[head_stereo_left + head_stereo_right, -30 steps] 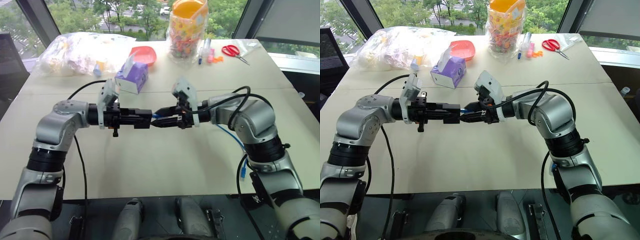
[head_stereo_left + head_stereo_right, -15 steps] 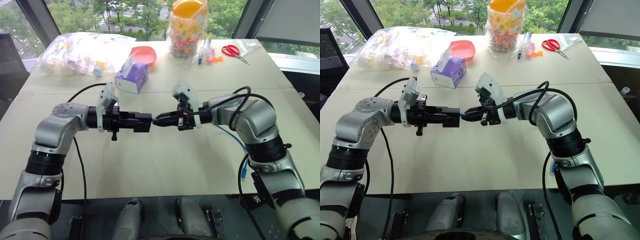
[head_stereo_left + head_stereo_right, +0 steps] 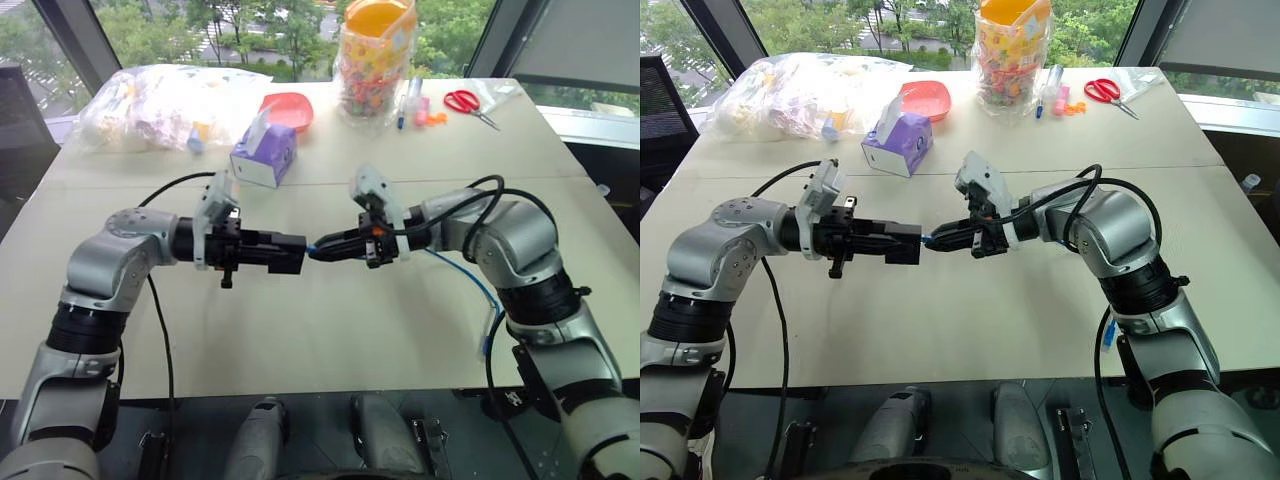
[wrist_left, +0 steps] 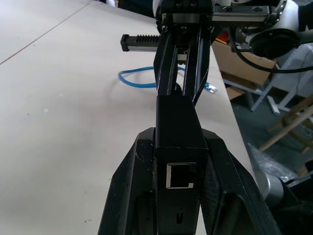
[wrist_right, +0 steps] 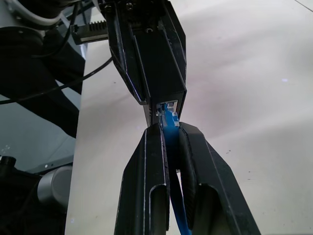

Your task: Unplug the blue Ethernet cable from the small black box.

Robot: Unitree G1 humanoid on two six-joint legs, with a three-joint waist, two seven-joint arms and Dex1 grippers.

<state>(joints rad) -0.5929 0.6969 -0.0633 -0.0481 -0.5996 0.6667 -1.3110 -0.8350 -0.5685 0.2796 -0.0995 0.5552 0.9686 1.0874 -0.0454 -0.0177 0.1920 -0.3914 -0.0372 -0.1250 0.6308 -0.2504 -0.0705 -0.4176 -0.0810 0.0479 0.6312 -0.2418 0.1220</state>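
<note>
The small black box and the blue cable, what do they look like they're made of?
Small black box: probably hard plastic, matte with a faint sheen, sharp moulded edges, metal-rimmed port. Blue Ethernet cable: flexible rubbery or vinyl jacket, smooth, curving loosely on the table; its plug looks like clear plastic.

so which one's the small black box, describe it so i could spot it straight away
Look above the middle of the pale table, where the two arms meet tip to tip. The small black box is the flat matte block clamped in the left gripper, held off the tabletop. Unlike the purple tissue box behind it, it has the blue Ethernet cable running into its end.
</note>
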